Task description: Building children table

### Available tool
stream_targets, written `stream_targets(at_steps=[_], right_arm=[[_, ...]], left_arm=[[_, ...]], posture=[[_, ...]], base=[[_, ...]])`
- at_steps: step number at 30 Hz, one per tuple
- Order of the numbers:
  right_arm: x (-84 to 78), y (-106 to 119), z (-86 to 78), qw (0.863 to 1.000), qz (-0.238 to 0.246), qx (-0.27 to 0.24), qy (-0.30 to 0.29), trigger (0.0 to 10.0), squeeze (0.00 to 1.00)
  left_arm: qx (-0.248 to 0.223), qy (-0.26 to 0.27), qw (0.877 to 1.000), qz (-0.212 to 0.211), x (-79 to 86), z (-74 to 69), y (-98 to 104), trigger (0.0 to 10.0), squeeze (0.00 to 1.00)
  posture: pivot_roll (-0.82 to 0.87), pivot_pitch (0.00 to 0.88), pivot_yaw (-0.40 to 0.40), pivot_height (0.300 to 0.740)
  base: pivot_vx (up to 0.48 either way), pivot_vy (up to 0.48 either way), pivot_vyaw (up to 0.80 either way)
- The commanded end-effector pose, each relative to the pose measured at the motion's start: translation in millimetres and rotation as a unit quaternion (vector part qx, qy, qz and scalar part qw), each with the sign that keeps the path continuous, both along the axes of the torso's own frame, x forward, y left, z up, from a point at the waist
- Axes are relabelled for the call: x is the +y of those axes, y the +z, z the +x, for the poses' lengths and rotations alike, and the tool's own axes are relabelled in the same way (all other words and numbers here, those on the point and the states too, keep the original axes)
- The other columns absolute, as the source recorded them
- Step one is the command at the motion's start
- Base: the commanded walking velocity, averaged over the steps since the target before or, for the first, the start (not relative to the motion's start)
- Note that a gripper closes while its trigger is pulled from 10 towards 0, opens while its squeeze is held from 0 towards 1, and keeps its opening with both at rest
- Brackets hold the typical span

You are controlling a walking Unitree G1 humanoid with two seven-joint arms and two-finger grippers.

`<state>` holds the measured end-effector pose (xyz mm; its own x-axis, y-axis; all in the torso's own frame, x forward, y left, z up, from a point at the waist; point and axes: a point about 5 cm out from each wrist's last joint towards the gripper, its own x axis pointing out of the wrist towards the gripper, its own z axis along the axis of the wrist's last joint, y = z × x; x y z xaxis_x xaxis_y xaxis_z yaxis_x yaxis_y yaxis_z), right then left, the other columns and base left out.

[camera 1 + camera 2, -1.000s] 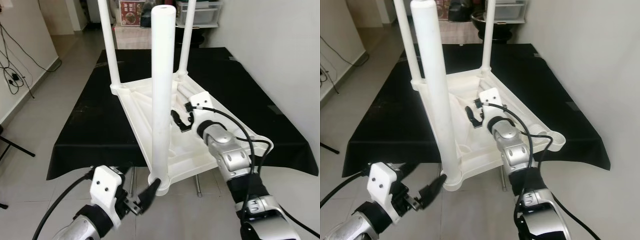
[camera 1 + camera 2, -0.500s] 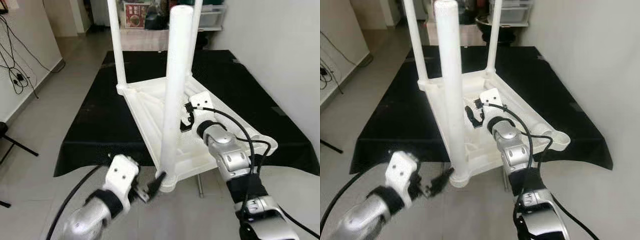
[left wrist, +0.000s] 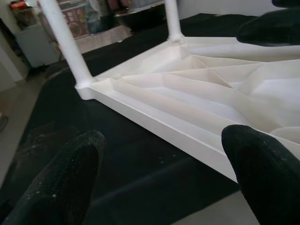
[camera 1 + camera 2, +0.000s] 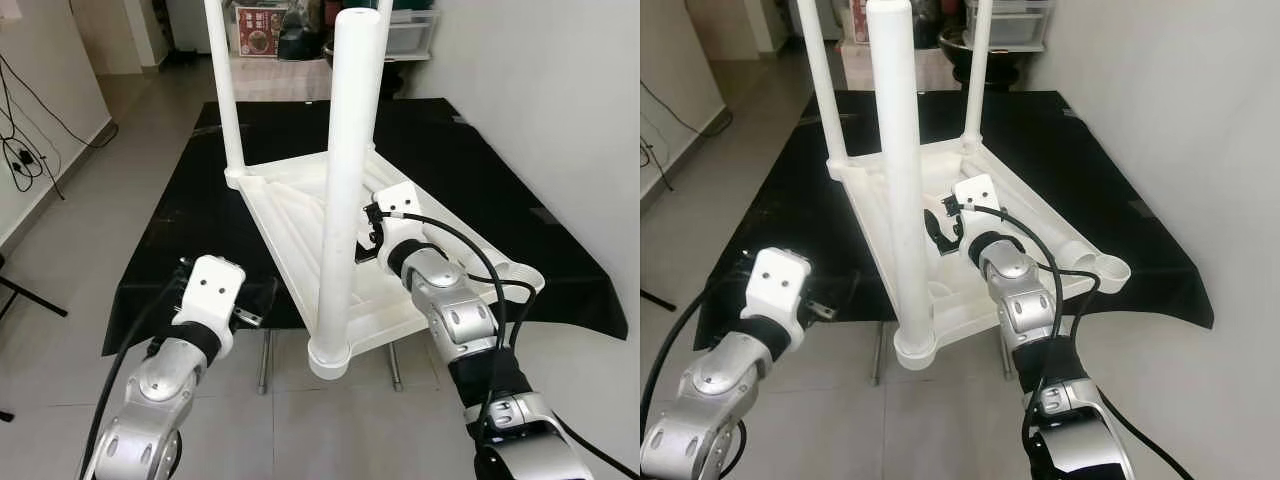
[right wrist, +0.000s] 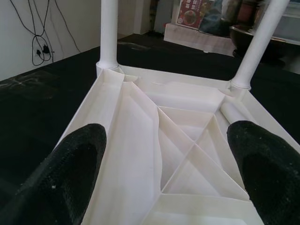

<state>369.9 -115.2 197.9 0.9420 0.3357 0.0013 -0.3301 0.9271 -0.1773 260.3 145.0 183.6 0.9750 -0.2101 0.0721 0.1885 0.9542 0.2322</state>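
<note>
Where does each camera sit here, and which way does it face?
Left eye view: on the head, looking forward and down at the upturned white table top on the black cloth; both silver arms show.
Right eye view: the same scene, from slightly further right.
Left wrist view: on the left arm, looking along the open left gripper at the table top's edge.
Right wrist view: on the right arm, looking along the open right gripper over the ribbed underside.
Shared: every view shows upright table legs.

arms: silver, rounded jointed segments | wrists: white boxy housings, small screws seen on the left one | cables: black, looped along both arms | left hand [image 3: 159, 178]: black textured fingers | right hand [image 5: 164, 180]: black fingers, possibly fabric-covered
</note>
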Motion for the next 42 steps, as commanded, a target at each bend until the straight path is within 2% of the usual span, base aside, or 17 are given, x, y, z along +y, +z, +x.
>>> stream_targets(at_steps=[1, 5, 6, 8, 10, 11, 14, 19, 21, 23, 24, 28, 29, 31, 37, 41, 42], right_arm=[[-0.9, 2, -0.3, 1.0, 0.008, -0.007, 0.002, 10.0, 0.0], [-0.5, 2, -0.4, 1.0, 0.008, -0.007, 0.003, 10.0, 0.0], [1.1, 0, -1.5, 1.0, 0.007, -0.004, 0.008, 10.0, 0.0], [1.1, 0, -1.5, 1.0, 0.007, -0.004, 0.008, 10.0, 0.0], [1.7, -1, -2.4, 1.0, 0.006, -0.001, 0.011, 10.0, 0.0], [1.7, -1, -2.4, 1.0, 0.006, -0.001, 0.011, 10.0, 0.0], [1.9, -2, -2.4, 1.0, 0.007, 0.002, 0.014, 10.0, 0.0], [2.7, -3, -2.3, 1.0, 0.008, 0.004, 0.015, 10.0, 0.0], [3.5, -3, -2.4, 1.0, 0.009, 0.004, 0.016, 10.0, 0.0], [4.1, -2, -2.4, 1.0, 0.012, 0.003, 0.018, 10.0, 0.0], [4.1, -2, -2.4, 1.0, 0.012, 0.003, 0.018, 10.0, 0.0], [5.2, -2, -3.0, 1.0, 0.011, 0.003, 0.023, 10.0, 0.0], [5.2, -2, -3.0, 1.0, 0.011, 0.003, 0.023, 10.0, 0.0], [4.6, 1, -2.7, 1.0, 0.013, -0.001, 0.023, 10.0, 0.0], [1.6, 4, -3.0, 1.0, 0.013, -0.005, 0.019, 10.0, 0.0], [0.7, 3, -3.6, 1.0, 0.013, -0.004, 0.019, 10.0, 0.0], [0.9, 3, -3.9, 1.0, 0.014, -0.004, 0.02, 10.0, 0.0]], left_arm=[[0.01, 0.004, 1.0, -0.005, 1.3, 2.5, -5, 10.0, 0.0], [0.011, 0.003, 1.0, -0.011, 1.3, 2.7, -5, 10.0, 0.0], [0.044, -0.098, 0.993, -0.04, -18.4, -10.8, -8, 10.0, 0.0], [0.044, -0.098, 0.993, -0.04, -18.4, -10.8, -8, 10.0, 0.0], [0.088, -0.179, 0.979, -0.043, -30.5, -28.8, -12, 10.0, 0.0], [0.088, -0.179, 0.979, -0.043, -30.5, -28.8, -12, 10.0, 0.0], [0.159, -0.235, 0.959, -0.012, -20.5, -51.0, -17, 10.0, 0.0], [0.183, -0.264, 0.947, 0.012, -17.7, -58.7, -18, 10.0, 0.0], [0.173, -0.259, 0.95, 0.014, -17.2, -53.4, -16, 10.0, 0.0], [0.126, -0.258, 0.958, 0.018, -25.3, -32.0, -5, 10.0, 0.0], [0.126, -0.258, 0.958, 0.018, -25.3, -32.0, -5, 10.0, 0.0], [0.067, -0.299, 0.952, -0.012, -51.5, -7.3, 18, 10.0, 0.0], [0.067, -0.299, 0.952, -0.012, -51.5, -7.3, 18, 10.0, 0.0], [0.059, -0.336, 0.94, -0.013, -71.3, 1.8, 24, 10.0, 0.0], [0.071, -0.369, 0.927, -0.006, -91.0, 9.0, 19, 10.0, 0.0], [0.073, -0.367, 0.927, 0.002, -95.8, 14.6, 16, 10.0, 0.0], [0.065, -0.341, 0.938, 0.002, -92.5, 21.7, 18, 10.0, 0.0]], posture=[[0.01, 0.043, -0.034, 0.74], [0.01, 0.043, -0.034, 0.74], [0.0, 0.045, -0.031, 0.74], [0.0, 0.045, -0.031, 0.74], [0.01, 0.047, -0.03, 0.74], [0.01, 0.047, -0.03, 0.74], [0.02, 0.052, -0.032, 0.74], [0.02, 0.052, -0.032, 0.74], [0.02, 0.054, -0.035, 0.74], [0.02, 0.056, -0.038, 0.74], [0.02, 0.056, -0.038, 0.74], [0.01, 0.056, -0.041, 0.74], [0.01, 0.056, -0.041, 0.74], [0.0, 0.058, -0.037, 0.74], [-0.02, 0.067, -0.032, 0.74], [-0.02, 0.067, -0.032, 0.74], [-0.02, 0.069, -0.034, 0.74]], base=[[0.0, 0.0, 0.0], [0.0, 0.0, 0.0], [0.0, 0.0, 0.0], [0.0, 0.0, 0.0], [0.0, 0.0, 0.0], [0.0, 0.0, 0.0], [0.0, 0.0, 0.0], [0.0, 0.0, 0.0], [0.0, 0.0, 0.0], [0.0, 0.0, 0.0], [0.0, 0.0, 0.0], [0.0, 0.0, 0.0], [0.0, 0.0, 0.0], [0.0, 0.0, 0.0], [0.0, 0.0, 0.0], [0.0, 0.0, 0.0], [0.0, 0.0, 0.0]])
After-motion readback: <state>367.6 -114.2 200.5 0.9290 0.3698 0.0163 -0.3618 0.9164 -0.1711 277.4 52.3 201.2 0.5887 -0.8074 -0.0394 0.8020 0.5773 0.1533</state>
